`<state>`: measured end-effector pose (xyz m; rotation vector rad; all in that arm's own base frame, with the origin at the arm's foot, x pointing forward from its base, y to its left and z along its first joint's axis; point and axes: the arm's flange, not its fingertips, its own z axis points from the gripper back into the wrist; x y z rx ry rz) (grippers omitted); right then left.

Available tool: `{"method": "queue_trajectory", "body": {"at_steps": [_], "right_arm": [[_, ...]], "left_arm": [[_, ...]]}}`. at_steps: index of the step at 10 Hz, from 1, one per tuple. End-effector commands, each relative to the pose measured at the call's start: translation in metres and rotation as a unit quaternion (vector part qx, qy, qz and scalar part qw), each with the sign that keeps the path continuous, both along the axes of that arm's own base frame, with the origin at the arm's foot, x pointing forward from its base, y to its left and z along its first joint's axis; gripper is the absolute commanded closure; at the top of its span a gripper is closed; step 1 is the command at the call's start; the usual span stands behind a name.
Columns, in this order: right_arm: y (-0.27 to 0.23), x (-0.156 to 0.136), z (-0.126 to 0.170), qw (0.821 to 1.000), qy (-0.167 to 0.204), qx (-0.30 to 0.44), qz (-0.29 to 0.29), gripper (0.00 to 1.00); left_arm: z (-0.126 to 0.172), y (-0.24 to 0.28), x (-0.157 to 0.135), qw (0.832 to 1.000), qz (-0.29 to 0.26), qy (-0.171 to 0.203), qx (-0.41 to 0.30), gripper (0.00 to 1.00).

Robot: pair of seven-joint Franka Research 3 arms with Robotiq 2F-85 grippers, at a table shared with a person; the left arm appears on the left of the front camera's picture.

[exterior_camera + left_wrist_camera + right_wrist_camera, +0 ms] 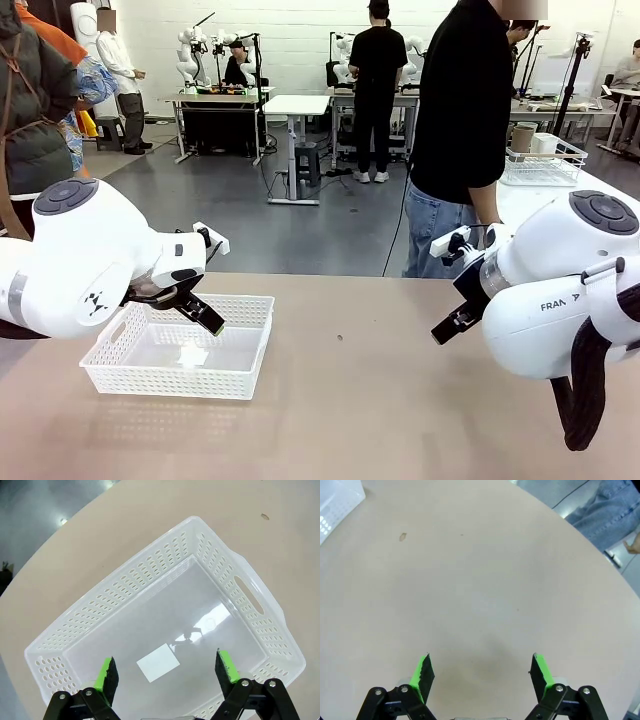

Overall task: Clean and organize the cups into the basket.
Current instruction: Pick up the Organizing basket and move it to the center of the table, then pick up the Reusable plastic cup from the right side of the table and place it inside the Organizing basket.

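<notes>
Tan worktop (380,400) carries the empty basket (170,382) at its left side. Right above it the left fingers (106,679) hang spread, likely staged to load it. The right fingers (540,672), also spread, hover over bare worktop, free for a handover.

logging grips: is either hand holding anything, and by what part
Nothing is held: left hand open over the basket, right hand open above the table.

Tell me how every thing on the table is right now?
White plastic lattice basket: upright on the tan table, only a white patch inside.
Left black gripper with green pads: open, hovering over the basket.
Right black gripper with green pads: open, above the bare table.
</notes>
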<state>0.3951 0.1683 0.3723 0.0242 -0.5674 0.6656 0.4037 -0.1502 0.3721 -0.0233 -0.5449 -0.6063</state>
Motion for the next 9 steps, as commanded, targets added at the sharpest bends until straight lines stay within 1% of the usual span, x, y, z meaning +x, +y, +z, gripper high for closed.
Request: {"method": "queue_trajectory", "body": {"at_steps": [1, 2, 3, 4, 5, 6, 7, 8, 9], "right_arm": [[0.002, -0.008, 0.01, 1.0, -0.002, -0.003, 0.024, 0.0], [0.0, -0.025, 0.024, 0.999, -0.029, -0.002, 0.042, 0.0], [-0.006, -0.057, 0.051, 0.998, -0.042, -0.019, 0.049, 0.0], [-0.01, -0.081, 0.067, 0.997, -0.045, -0.036, 0.049, 0.0], [-0.02, -0.109, 0.086, 0.997, -0.048, -0.052, 0.044, 0.0], [-0.029, -0.138, 0.091, 0.995, -0.036, -0.072, 0.055, 0.0], [-0.037, -0.172, 0.098, 0.993, -0.004, -0.096, 0.071, 0.0], [-0.042, -0.198, 0.099, 0.991, 0.025, -0.105, 0.085, 0.0], [-0.047, -0.222, 0.105, 0.988, 0.037, -0.128, 0.082, 0.0]], "left_arm": [[0.022, 0.003, -0.011, 1.0, -0.018, 0.013, 0.017, 0.0], [0.044, 0.004, -0.031, 0.999, -0.026, 0.016, 0.031, 0.0], [0.062, 0.004, -0.058, 0.997, -0.06, 0.021, 0.051, 0.0], [0.076, 0.006, -0.077, 0.993, -0.085, 0.015, 0.077, 0.0], [0.084, 0.006, -0.096, 0.99, -0.1, 0.022, 0.097, 0.0], [0.085, 0.007, -0.116, 0.989, -0.098, 0.016, 0.111, 0.0], [0.086, 0.013, -0.133, 0.987, -0.096, 0.019, 0.126, 0.0], [0.086, 0.021, -0.143, 0.986, -0.103, 0.026, 0.13, 0.0], [0.08, 0.027, -0.151, 0.985, -0.095, 0.034, 0.142, 0.0]]}}
